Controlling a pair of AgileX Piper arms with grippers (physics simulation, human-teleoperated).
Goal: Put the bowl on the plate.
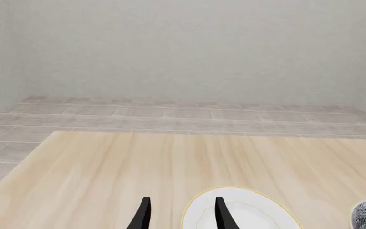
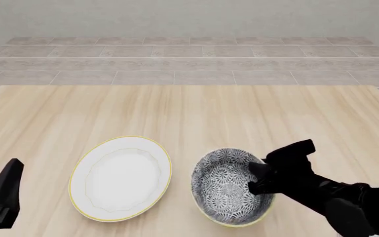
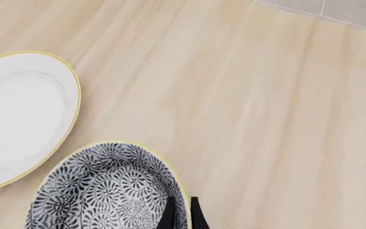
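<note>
near the surface's front edge, the right gripper [image 2: 260, 178] has its jaws clamped on the right rim of the bowl [image 2: 228, 193], one inside, one outside. the plate [image 2: 120, 177] lies just beside the bowl, towards the left edge. the left gripper [image 1: 181, 214] hovers with jaws apart, holding nothing, by the front left corner; the rest of the surface [image 2: 189, 113] stretches beyond.

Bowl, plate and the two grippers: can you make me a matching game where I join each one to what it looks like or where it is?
Things:
1. bowl
2. plate
3. right gripper
4. left gripper

Descriptions:
A. plain white with a thin yellow rim
B. fingers spread apart, holding nothing
C. black-and-white flowers on the inside
D. fingers closed on the bowl's rim

Pairs: 1-C, 2-A, 3-D, 4-B
</note>
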